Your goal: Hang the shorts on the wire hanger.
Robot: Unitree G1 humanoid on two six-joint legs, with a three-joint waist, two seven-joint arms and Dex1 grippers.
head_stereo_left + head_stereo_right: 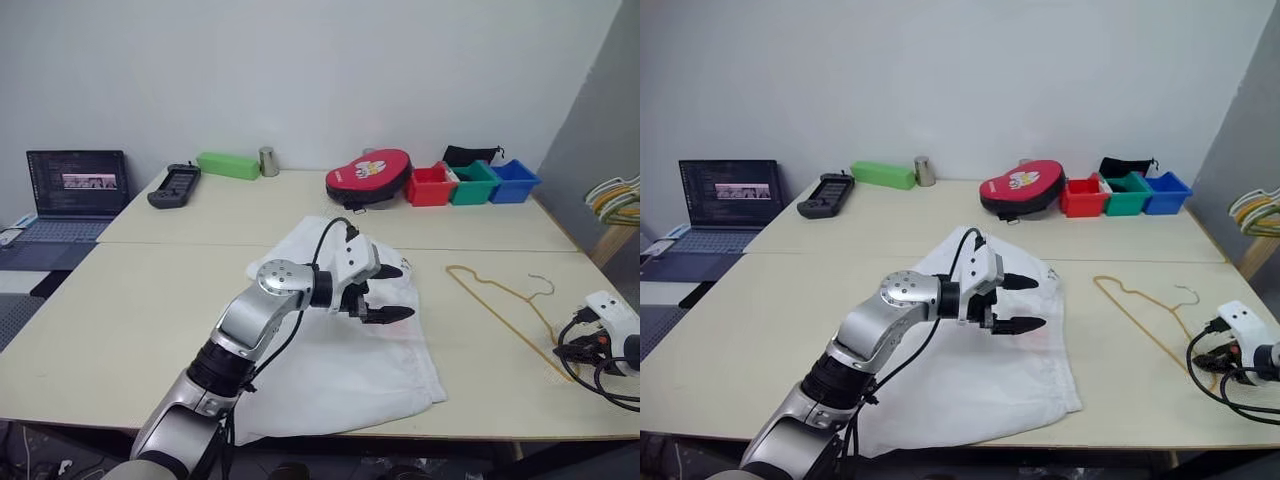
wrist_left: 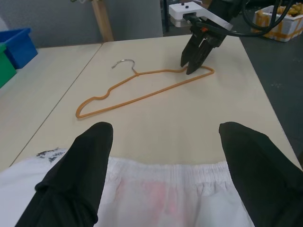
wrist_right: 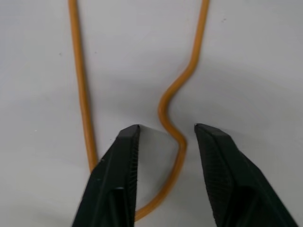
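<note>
Black right gripper (image 3: 166, 137) fingers are sitting a little apart around the wire hanger (image 2: 142, 90), not pinching, while the left gripper (image 1: 388, 292) is hanging partly open over the shorts (image 1: 340, 370).

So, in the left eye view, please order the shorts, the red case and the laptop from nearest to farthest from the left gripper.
1. Shorts, directly under the left gripper.
2. Red case, beyond it at the table's back.
3. Laptop, far off to the left.

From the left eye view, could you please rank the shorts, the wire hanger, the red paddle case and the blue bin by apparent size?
1. shorts
2. wire hanger
3. red paddle case, though it lies farther from the camera
4. blue bin
</note>
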